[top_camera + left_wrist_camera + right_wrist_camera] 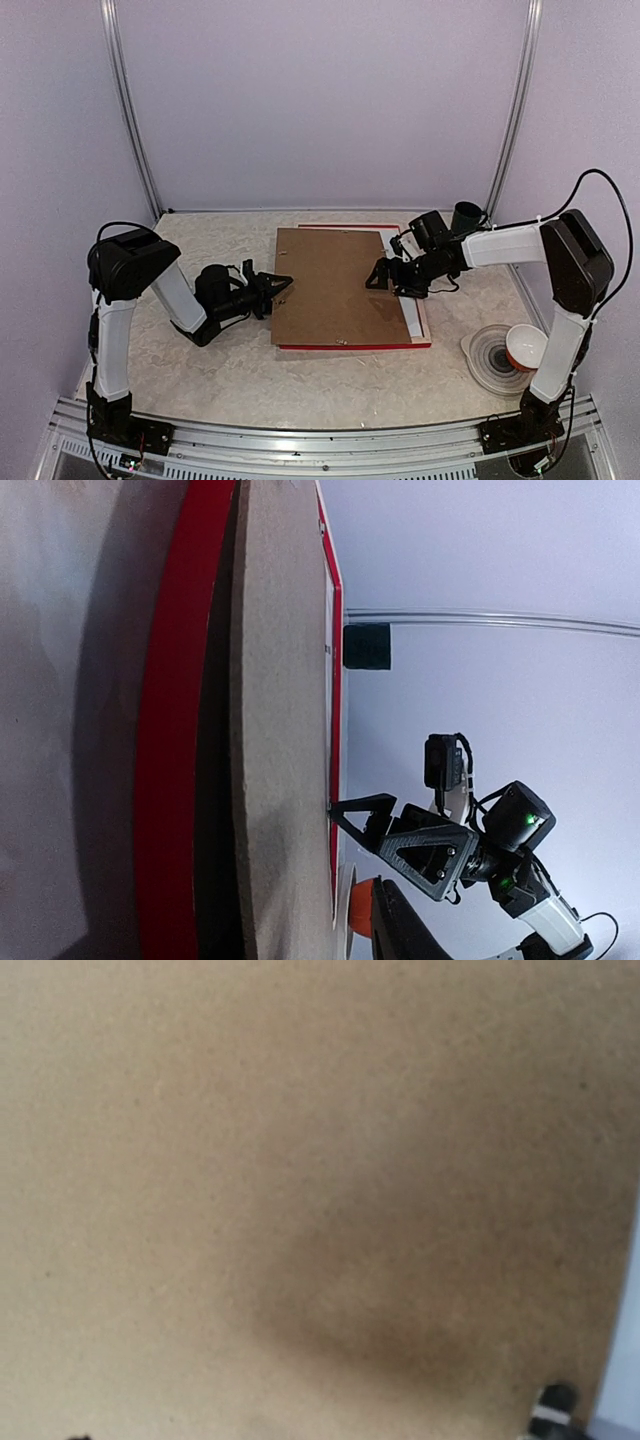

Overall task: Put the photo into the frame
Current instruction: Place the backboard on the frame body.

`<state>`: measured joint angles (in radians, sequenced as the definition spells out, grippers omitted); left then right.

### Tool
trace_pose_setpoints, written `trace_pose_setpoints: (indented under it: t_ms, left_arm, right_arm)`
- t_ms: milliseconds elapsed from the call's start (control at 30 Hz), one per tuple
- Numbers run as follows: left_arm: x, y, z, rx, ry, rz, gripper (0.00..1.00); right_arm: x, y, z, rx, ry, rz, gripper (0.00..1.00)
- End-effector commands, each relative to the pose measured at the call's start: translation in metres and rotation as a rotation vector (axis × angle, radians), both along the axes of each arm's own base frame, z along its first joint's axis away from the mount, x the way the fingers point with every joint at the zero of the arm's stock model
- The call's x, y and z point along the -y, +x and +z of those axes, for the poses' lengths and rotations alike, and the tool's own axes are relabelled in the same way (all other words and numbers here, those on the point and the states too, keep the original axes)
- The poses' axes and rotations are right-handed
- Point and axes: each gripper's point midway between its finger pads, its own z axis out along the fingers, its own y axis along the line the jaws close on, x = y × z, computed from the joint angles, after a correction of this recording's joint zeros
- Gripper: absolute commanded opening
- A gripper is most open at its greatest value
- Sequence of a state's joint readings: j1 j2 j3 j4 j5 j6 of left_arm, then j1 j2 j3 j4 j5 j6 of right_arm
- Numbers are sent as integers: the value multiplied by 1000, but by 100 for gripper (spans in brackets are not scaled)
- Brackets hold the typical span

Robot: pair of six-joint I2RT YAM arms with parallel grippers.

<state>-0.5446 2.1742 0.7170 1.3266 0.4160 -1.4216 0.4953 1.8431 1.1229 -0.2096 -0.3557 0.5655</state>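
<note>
Judging by its build, the frame (350, 346) seems rigid and light; pinch its red rim nearest the wide-spread right claw (389, 282); left claw (280, 289): cannot tell.

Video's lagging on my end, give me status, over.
Left hand at backing board left edge, grip unclear. Right hand open over board's right side. Board covers red frame; photo not visible.

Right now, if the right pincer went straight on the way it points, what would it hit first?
Most likely the brown backing board: the right pincer points down at it, and its wrist camera sees almost nothing else. The gap between them is unclear.
</note>
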Motion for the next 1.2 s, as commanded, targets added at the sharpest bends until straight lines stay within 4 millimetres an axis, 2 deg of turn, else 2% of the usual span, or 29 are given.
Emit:
trace_pose_setpoints:
  t_ms: [0, 233, 667, 900, 1000, 1167]
  left_arm:
    - [0, 0, 8, 36, -34, -12, 31]
    - [0, -1, 4, 29, -34, -14, 31]
    - [-10, 4, -12, 6, 10, 9, 32]
    - [-14, 11, -13, 14, 57, 15, 40]
    - [-16, 10, -15, 8, 61, 18, 49]
    - [-19, 9, -23, -10, 79, 24, 57]
  right_arm:
    - [-9, 6, -3, 12, -2, 19, 99]
    - [-13, 9, 2, 23, 17, 25, 99]
    - [0, 30, 21, 67, -34, -17, 99]
    - [12, 68, 29, 103, -73, -62, 99]
    - [13, 88, 24, 121, -94, -80, 99]
    - [6, 116, 14, 143, -75, -89, 99]
